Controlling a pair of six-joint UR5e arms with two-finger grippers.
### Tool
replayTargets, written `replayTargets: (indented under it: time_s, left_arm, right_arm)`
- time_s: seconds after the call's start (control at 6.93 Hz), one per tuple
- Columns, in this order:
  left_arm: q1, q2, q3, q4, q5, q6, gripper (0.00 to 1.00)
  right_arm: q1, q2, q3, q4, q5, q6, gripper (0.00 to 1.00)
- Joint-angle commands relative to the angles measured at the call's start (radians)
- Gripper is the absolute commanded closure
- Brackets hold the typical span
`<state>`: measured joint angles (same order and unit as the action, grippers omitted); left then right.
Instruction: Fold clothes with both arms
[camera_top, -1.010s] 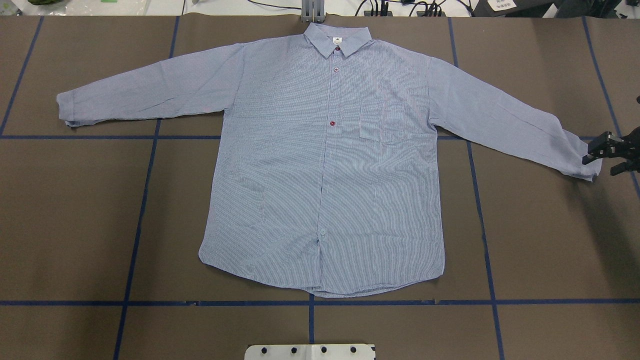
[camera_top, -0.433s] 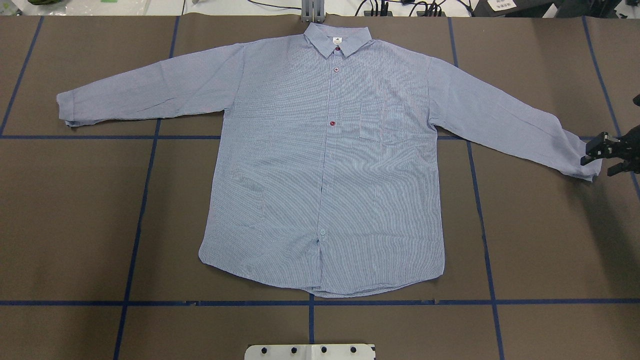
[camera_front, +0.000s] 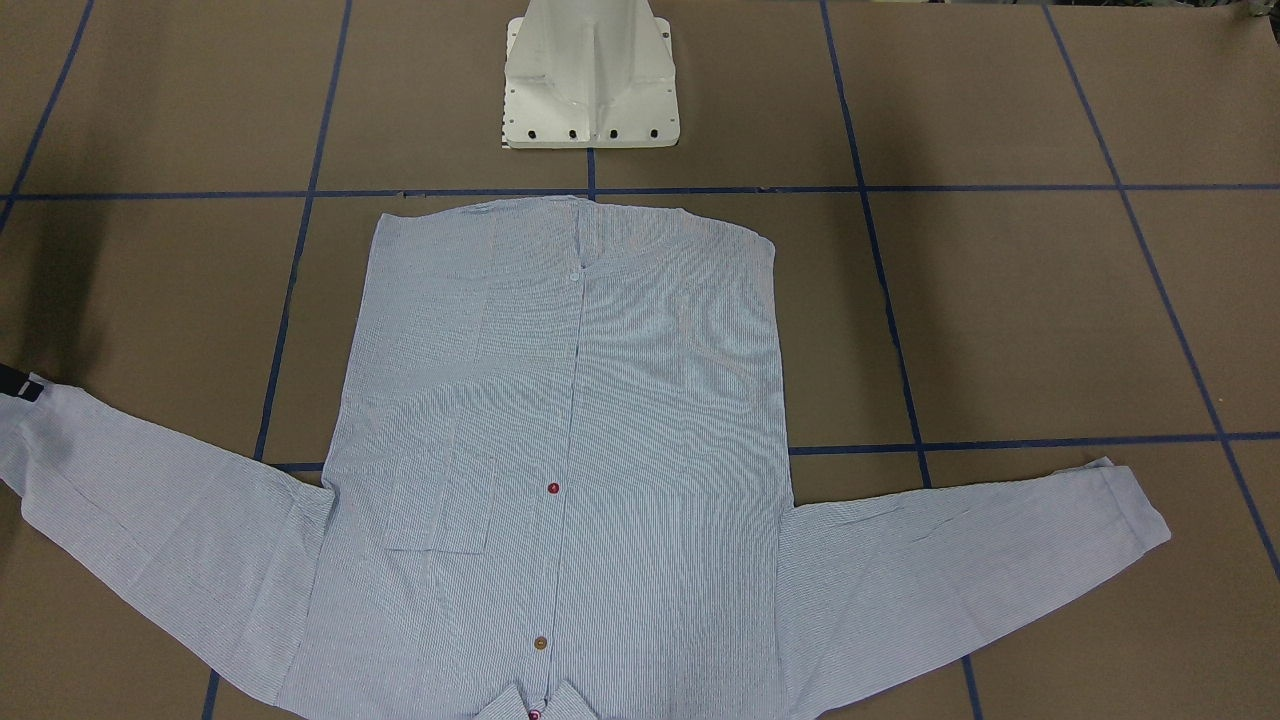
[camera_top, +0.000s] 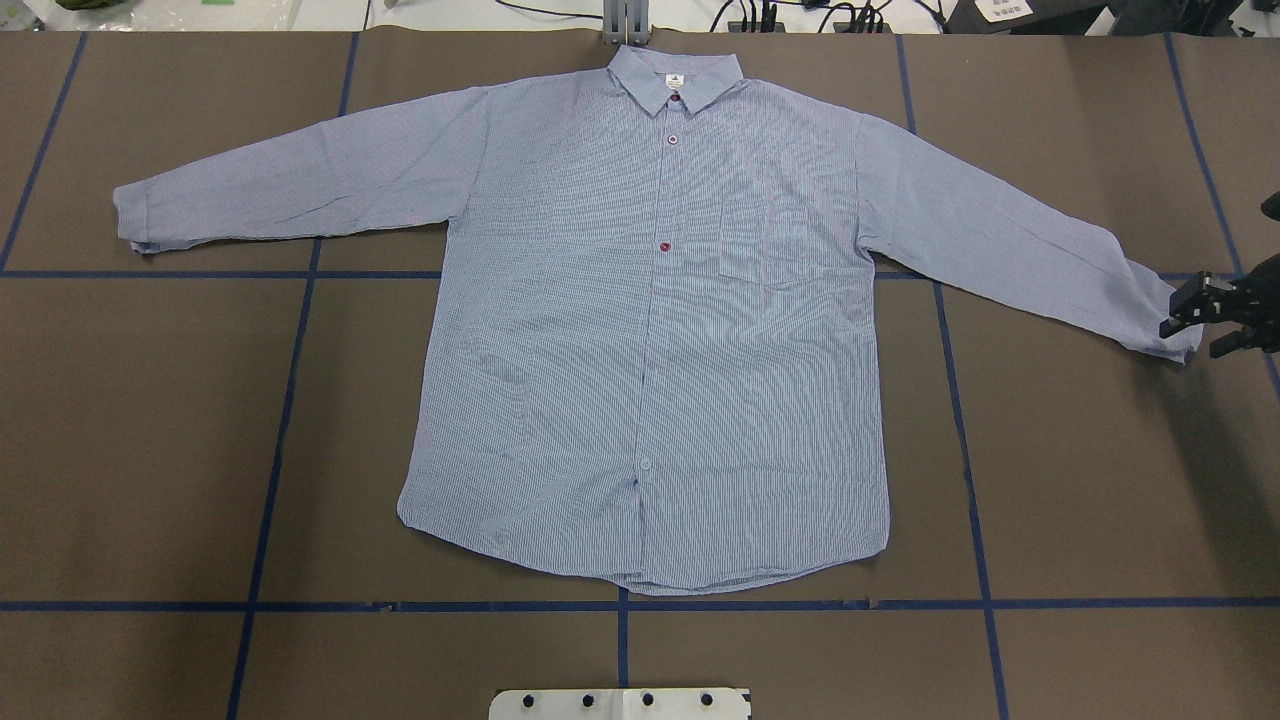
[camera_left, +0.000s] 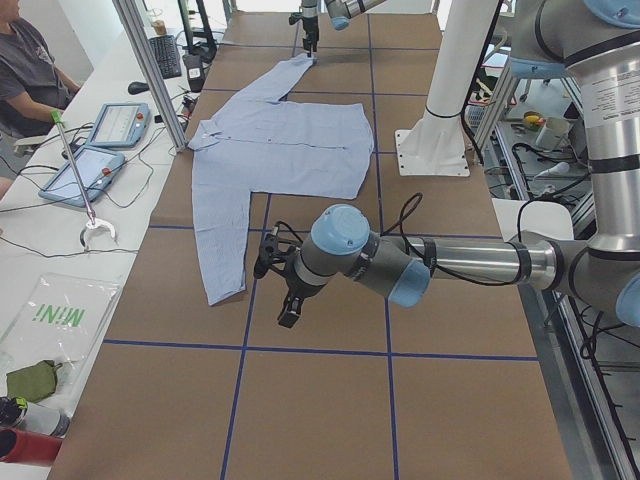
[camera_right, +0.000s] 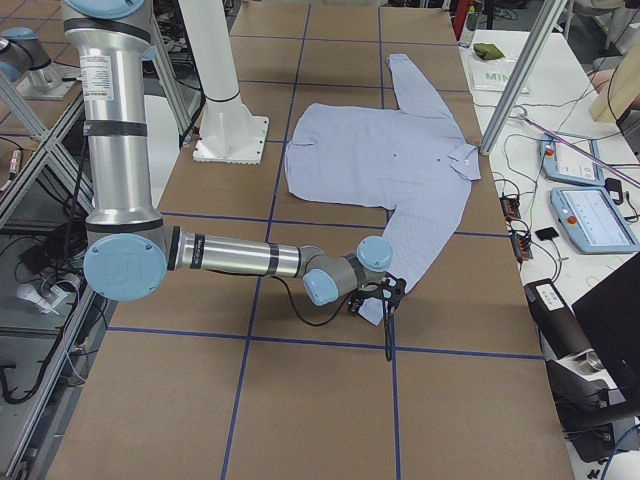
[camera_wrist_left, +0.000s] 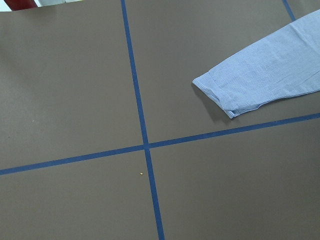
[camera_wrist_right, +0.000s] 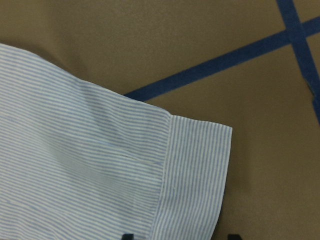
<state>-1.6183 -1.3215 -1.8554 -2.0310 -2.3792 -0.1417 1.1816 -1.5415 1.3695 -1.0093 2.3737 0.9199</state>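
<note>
Nearest us, the hem (camera_top: 640, 575) of the shirt (camera_top: 650, 400) lies smooth on the table (camera_top: 150, 450). Nothing is folded yet, so we judge the whole task still ahead. Farther out, the right gripper (camera_top: 1192, 335) holds its fingers spread either side of the right cuff (camera_wrist_right: 195, 170), which only its wrist view makes plain. The left gripper (camera_left: 277, 295) hovers near the left cuff (camera_wrist_left: 220, 92); its fingers are wide open. Farthest, the collar (camera_top: 675, 75) lies flat.

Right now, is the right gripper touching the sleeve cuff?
Cannot tell: right wrist view shows the right gripper straddling the cuff; contact is hidden.
</note>
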Motion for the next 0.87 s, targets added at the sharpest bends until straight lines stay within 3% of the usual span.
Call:
replayTargets:
  time_s: [0.0,0.14,0.29,0.58,0.72]
  left_arm:
    - [0.000,0.004,-0.002,0.000,0.000,0.001,0.01]
    - [0.000,0.004,-0.002,0.000,0.000,0.002,0.01]
    - [0.000,0.007,-0.004,0.000,0.000,0.002,0.01]
    - [0.000,0.008,-0.005,-0.002,0.000,0.002,0.01]
    - [0.000,0.008,-0.005,-0.002,0.000,0.002,0.01]
  right_arm:
    - [-0.007,-0.002,-0.007,0.000,-0.001,0.000,0.38]
    - [-0.007,-0.002,-0.007,0.000,-0.004,0.002,0.65]
    - [-0.007,0.000,-0.009,-0.002,-0.002,0.022,1.00]
    - [-0.007,0.007,0.015,0.000,0.013,0.031,1.00]
    - [-0.007,0.012,0.072,0.000,0.034,0.084,1.00]
